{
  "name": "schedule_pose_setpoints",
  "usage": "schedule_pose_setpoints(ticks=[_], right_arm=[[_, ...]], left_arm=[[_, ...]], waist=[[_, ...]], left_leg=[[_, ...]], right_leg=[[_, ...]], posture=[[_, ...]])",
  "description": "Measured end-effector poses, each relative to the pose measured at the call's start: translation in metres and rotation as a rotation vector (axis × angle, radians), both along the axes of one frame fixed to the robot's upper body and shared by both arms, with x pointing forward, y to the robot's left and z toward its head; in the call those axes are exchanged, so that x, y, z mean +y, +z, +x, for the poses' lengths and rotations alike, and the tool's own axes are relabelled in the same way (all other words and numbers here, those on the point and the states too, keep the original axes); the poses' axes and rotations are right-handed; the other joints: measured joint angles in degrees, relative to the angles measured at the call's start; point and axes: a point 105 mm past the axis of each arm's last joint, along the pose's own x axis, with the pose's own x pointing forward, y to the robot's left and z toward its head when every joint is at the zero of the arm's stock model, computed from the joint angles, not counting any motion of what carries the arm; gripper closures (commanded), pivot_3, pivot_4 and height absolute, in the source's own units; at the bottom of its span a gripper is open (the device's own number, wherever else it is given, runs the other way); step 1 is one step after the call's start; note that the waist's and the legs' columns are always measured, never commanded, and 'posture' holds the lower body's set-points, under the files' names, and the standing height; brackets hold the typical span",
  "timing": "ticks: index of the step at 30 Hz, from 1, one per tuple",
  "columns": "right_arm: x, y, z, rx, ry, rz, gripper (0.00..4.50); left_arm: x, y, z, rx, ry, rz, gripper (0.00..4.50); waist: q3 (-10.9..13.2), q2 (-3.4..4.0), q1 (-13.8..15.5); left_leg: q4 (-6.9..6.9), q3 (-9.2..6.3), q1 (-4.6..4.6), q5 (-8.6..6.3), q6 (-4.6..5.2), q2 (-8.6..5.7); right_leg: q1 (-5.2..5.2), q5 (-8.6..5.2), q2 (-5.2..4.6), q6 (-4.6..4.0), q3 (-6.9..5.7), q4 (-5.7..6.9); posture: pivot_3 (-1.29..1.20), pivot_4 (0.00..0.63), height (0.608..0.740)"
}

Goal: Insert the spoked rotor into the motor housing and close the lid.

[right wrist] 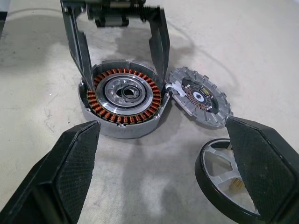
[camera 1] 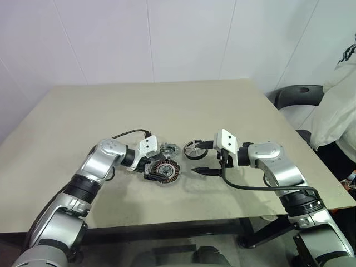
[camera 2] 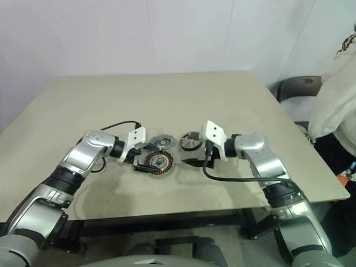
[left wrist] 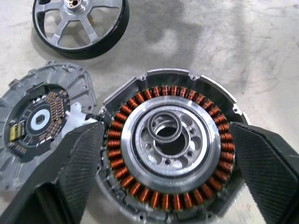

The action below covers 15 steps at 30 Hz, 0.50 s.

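Left claw [camera 1: 154,173] moves with its two black fingers spread wide, one on each side of the motor housing [left wrist: 167,148], a round shallow silver-rimmed metal cup with a ring of coppery-brown windings and a silver hub at its centre. The fingers flank the housing rim without clamping it; whether either finger touches the rim cannot be told. The housing rests flat, open side up, on the beige tabletop [camera 1: 111,105], roughly central between the left and right edges and nearer the near edge than the far one. This placement presents the winding cavity upward, as the insertion step requires.

Right claw [camera 1: 204,161] is also fully open and holds nothing. It is raised well above the tabletop, pointing toward the housing, with the spoked rotor [camera 1: 194,149], a flat round disc with a black outer rim and shiny silver spokes, lying just beside and partly under its far finger. The rotor lies flat, apart from the housing, toward the right edge.

The lid [left wrist: 39,119], a grey metal disc with a notched, lobed edge and a dark centre, lies flat, its edge touching the housing rim on the far side, between housing and rotor.

Judgement: insertion has not begun. The open right claw appears positioned to take the rotor, while the left claw is moving and leaves the housing unheld.
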Motion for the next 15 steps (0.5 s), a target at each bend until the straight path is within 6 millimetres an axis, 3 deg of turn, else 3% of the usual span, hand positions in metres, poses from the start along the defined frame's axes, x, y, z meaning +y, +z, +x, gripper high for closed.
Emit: schedule_pose_setpoints(ticks=[3,8,15], right_arm=[[0.001,0.000,0.000,0.002,0.003,0.003,0.00],[0.005,-0.001,-0.001,0.007,0.010,0.009,0.00],[0.015,-0.005,-0.004,0.027,0.037,0.020,0.00]], left_arm=[[0.005,0.015,0.000,-0.021,0.017,-0.018,0.02],[0.030,0.044,0.002,-0.094,0.086,-0.023,0.02],[0.070,0.037,-0.016,-0.058,0.221,-0.055,0.02]], waist=[[0.0,0.00,0.0],[0.0,0.01,-0.2],[0.0,0.01,0.0]], left_leg=[[0.03,0.00,0.00,0.00,0.00,0.03],[0.07,0.00,0.01,0.00,0.00,0.11],[0.21,-0.02,-0.03,-0.01,0.00,0.20]], right_leg=[[0.00,0.00,0.02,0.00,0.00,0.02],[0.00,0.00,0.07,0.00,0.03,0.06],[-0.02,0.00,0.09,0.00,0.09,0.12]], posture=[[0.00,0.000,0.740],[0.00,0.000,0.740],[0.00,0.000,0.740]])
